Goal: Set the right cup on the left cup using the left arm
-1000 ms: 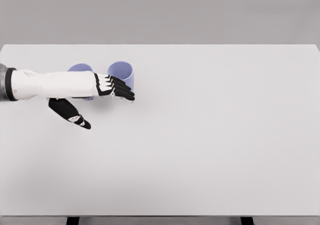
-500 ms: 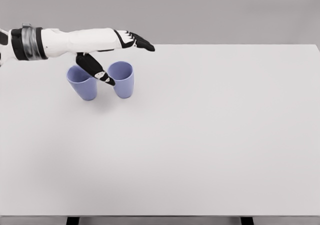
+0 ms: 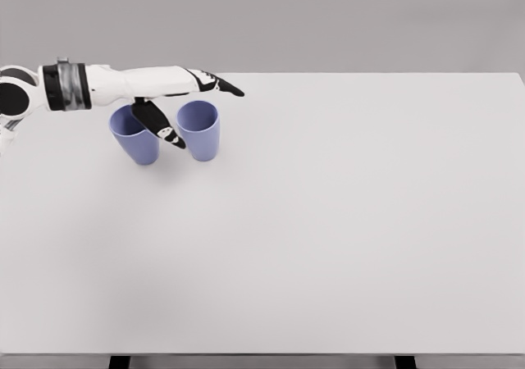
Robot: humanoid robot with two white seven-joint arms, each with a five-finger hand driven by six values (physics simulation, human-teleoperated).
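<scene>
Hovering above the cups, the left hand (image 3: 190, 90) has dropped slightly, fingers spread and empty. The right cup (image 3: 198, 129) stands just beside the left cup (image 3: 136, 135) (both upright), not yet grasped.

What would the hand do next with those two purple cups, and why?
Probably lower and close around the right cup. The left hand hovers open above both, thumb hanging between them, holding nothing, and the right cup stands beside the left cup, not yet on it.
</scene>
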